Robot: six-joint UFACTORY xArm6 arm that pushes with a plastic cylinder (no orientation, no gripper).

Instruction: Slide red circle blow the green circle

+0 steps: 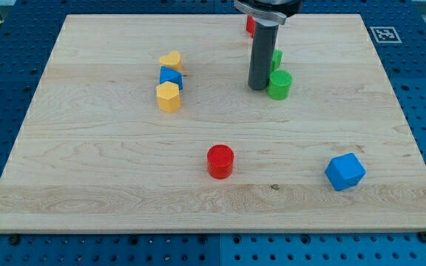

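While three blocks cluster at upper left of the wooden surface (87, 148) — yellow heart (171, 60), small blue block (171, 76), yellow hexagon (168, 97) — the red circle (220, 161) sits alone, lower centre. My tip (257, 88), a plain rod tool w/ nothing to spread or pinch, is just left of the green circle (279, 84), well above the red one. Another green block (276, 58) & a red block (249, 26) are partly hidden behind the rod; blue cube (345, 171) at lower right.

Bare board surrounds the red circle (220, 161); the green circle (279, 85) stands well apart.
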